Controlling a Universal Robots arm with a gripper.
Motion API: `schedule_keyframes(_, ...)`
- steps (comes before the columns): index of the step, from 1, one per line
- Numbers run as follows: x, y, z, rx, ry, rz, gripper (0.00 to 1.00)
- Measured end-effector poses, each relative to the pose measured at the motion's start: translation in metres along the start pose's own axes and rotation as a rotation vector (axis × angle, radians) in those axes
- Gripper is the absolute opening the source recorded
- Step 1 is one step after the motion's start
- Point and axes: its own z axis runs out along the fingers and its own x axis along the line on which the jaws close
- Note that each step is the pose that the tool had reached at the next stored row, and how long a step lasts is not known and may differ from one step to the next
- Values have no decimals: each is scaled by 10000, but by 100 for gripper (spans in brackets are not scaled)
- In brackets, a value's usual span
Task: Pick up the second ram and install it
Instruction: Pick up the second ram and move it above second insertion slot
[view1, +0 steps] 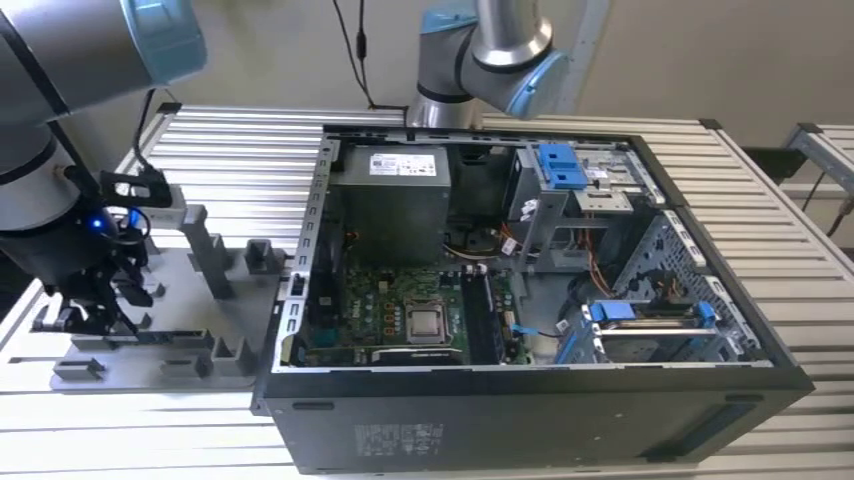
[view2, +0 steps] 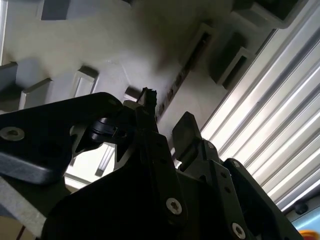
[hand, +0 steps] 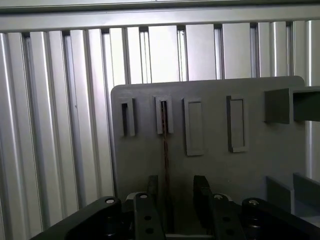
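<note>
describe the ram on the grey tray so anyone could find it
On the exterior view's left of the open computer case lies a grey tray with upright posts. Under the gripper runs its row of narrow slots. The ram is the thin dark strip standing on edge in one; neighbouring slots are empty.

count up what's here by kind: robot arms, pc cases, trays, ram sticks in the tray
robot arms: 2
computer case, open: 1
grey tray: 1
ram stick standing in a tray slot: 1
total: 5
</note>
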Motion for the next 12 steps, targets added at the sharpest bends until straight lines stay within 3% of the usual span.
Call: schedule_keyframes(12,15,14,152,-14,4,-313,42)
